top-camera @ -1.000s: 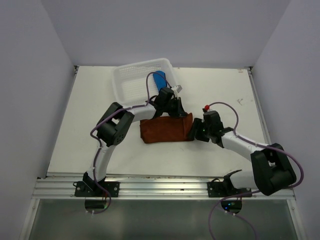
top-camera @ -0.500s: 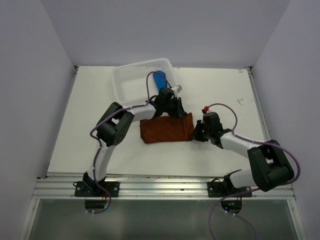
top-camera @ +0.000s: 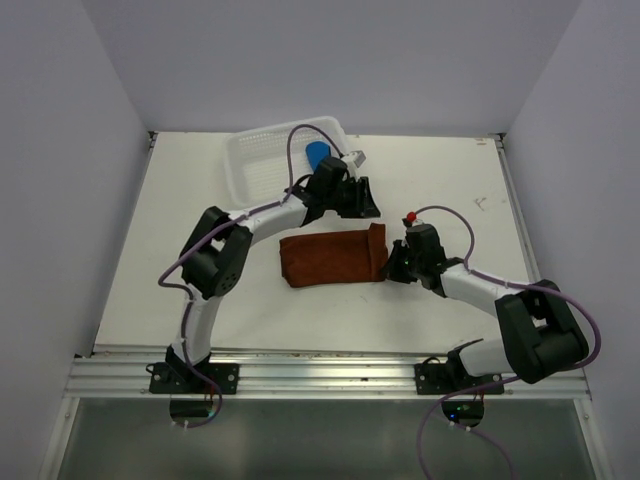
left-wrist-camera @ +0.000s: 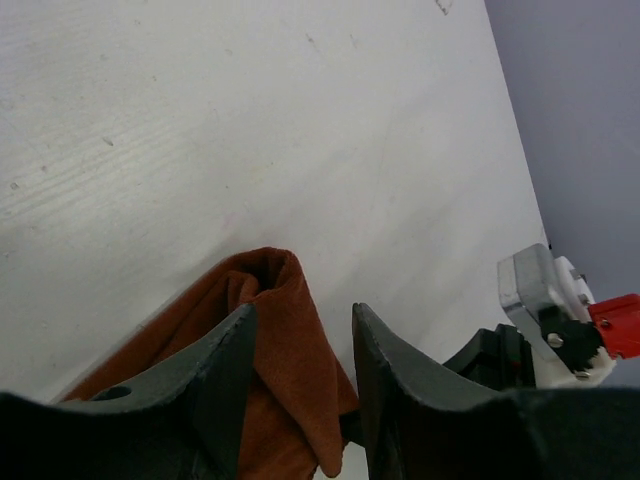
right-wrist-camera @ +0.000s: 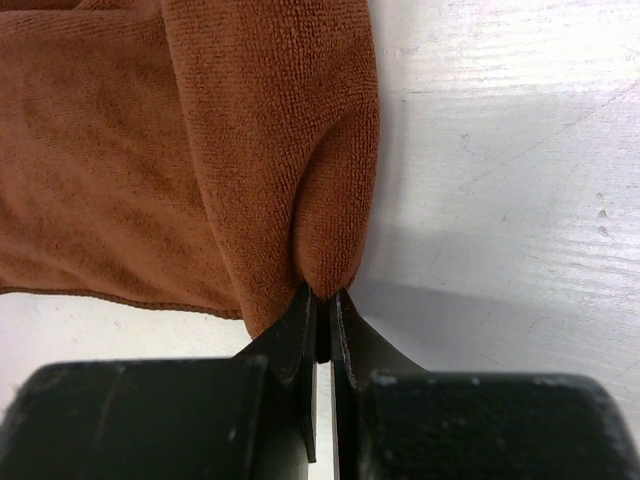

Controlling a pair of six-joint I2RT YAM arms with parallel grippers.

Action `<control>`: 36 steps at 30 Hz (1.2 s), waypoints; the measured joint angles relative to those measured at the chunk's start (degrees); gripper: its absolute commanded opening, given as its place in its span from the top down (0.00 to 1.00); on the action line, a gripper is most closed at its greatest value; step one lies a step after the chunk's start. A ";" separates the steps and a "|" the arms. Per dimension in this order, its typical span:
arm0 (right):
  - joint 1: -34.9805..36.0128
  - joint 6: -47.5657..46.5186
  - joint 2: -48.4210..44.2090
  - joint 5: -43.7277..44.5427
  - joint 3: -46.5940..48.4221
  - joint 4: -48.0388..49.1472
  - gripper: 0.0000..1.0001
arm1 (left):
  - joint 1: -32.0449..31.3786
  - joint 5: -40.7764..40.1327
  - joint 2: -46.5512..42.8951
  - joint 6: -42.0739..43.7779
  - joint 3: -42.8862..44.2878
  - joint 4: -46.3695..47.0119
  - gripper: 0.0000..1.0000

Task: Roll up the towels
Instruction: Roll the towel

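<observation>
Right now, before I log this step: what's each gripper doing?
Left gripper: jaws open, holding nothing.
Right gripper: jaws shut on the brown towel's edge.

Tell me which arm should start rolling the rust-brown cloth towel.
Right. The right gripper is shut on a fold of the rust-brown cloth towel; the left gripper hangs open, off it.
</observation>
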 measured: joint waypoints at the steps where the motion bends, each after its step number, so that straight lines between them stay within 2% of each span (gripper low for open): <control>1: 0.00 -0.11 -0.02 0.04 0.00 0.00 1.00 | 0.04 0.20 -0.61 -0.31 0.00 -0.04 0.52; 16: 0.00 -0.46 -0.09 1.09 0.00 0.07 1.00 | -1.70 4.70 -0.83 -6.67 0.02 2.19 0.47; 26: 0.00 -0.42 -0.13 1.14 -0.15 0.33 1.00 | -2.54 4.04 4.42 -7.54 0.11 1.75 0.49; 36: 0.00 -0.33 -0.13 1.14 -0.44 0.90 1.00 | -2.60 0.52 8.44 -4.83 5.18 -4.28 0.50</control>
